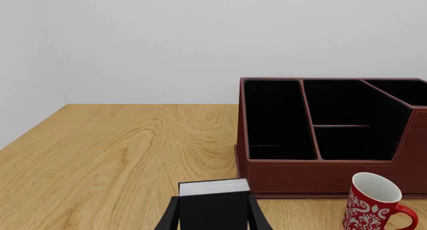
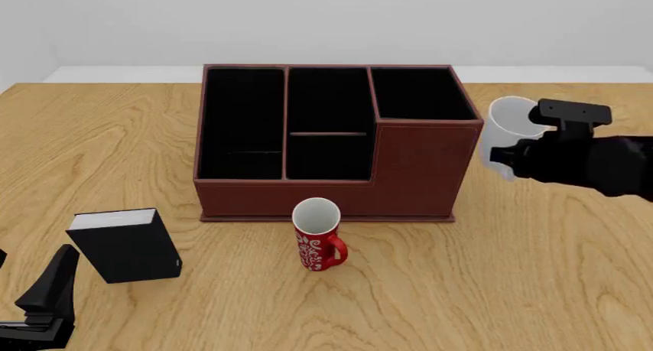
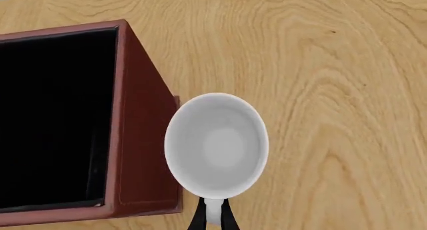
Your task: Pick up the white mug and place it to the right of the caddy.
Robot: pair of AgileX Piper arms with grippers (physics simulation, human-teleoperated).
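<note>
The white mug (image 2: 506, 124) hangs upright in my right gripper (image 2: 509, 160), just off the right wall of the reddish-brown caddy (image 2: 417, 170), by its taller section. In the right wrist view I look straight down into the mug (image 3: 217, 145). Its rim overlaps the caddy's wall (image 3: 142, 140), and the gripper (image 3: 213, 216) is shut on the mug at its near side. My left gripper (image 2: 46, 299) is low at the near left with its jaws apart and empty. In the left wrist view it (image 1: 213, 219) frames a black book.
A small red patterned mug (image 2: 317, 237) stands in front of the caddy and also shows in the left wrist view (image 1: 373, 204). A black book (image 2: 125, 245) stands at the near left, just beyond the left gripper. Bare wooden table (image 2: 556, 278) lies right of the caddy.
</note>
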